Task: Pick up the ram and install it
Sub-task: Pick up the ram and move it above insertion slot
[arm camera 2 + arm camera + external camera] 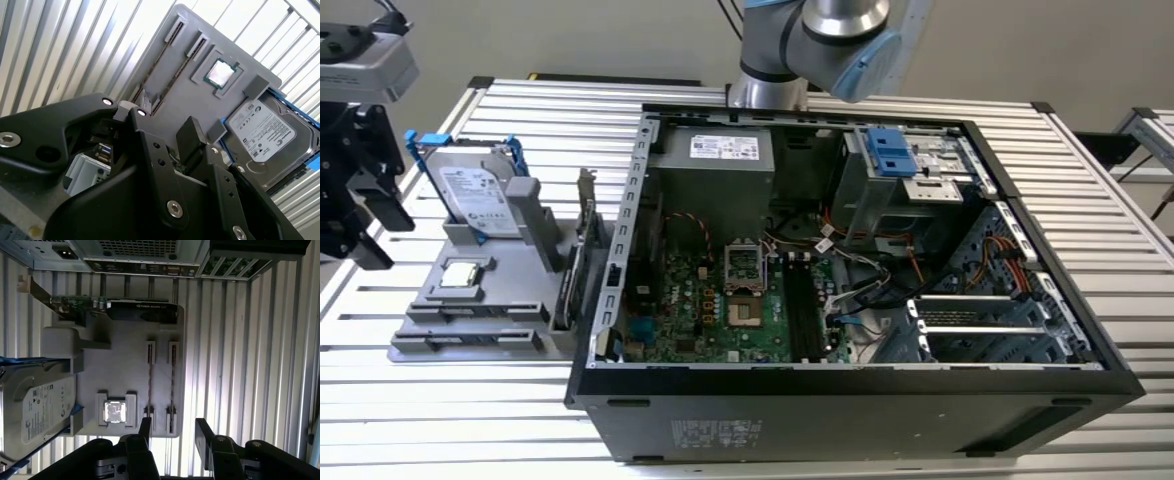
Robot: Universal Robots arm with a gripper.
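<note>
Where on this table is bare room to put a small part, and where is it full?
Bare slatted table lies nearer the camera than the gray holder, at the exterior view's left of the computer case, and again at that view's right. The holder is crowded: hard drive, processor, card, ram.

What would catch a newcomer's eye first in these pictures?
The open computer case sits in the exterior view's middle. Beside it, on the exterior view's left, a gray tray holds a hard drive. In the first wrist view the open gripper hangs near the ram sticks.
</note>
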